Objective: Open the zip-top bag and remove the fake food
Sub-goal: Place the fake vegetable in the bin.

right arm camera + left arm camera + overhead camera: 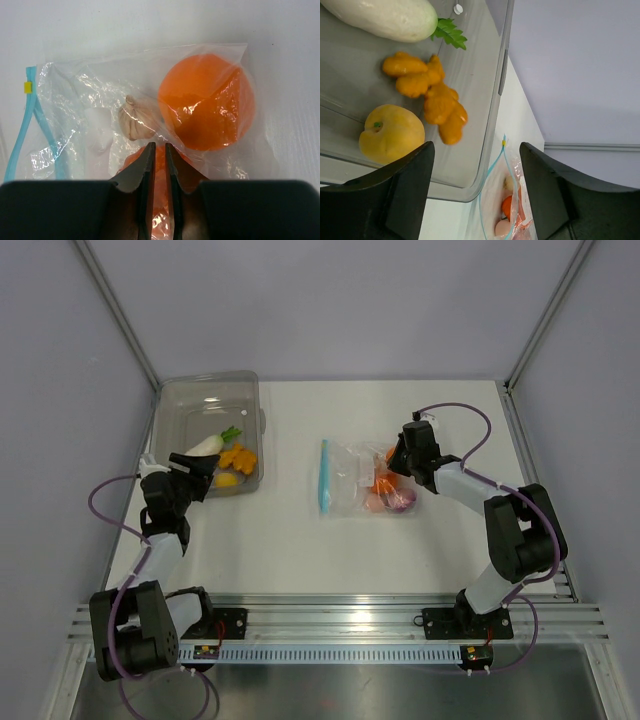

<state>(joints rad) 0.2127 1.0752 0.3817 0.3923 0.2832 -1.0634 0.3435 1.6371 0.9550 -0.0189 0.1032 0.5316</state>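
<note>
Right jaws shut just above the bag (350, 475), left jaws wide by the tray (200, 380) at ten o'clock: some food (236, 456) out, some bagged

Clear crinkled zip-top bag (355, 480) lies mid-worktop (290, 540), blue zip strip (323, 477) parted. Inside: orange ball (206, 102), pinkish bulb (137, 118), purple onion (401, 501). In tray (200, 400): white radish (380, 17), knobbly orange piece (430, 95), yellow fruit (392, 132).

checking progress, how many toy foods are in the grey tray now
3: white radish mid-tray, orange knobbly piece by the tray's right wall, yellow fruit at its near side. The tray's near corner is hidden, so maybe more.
</note>
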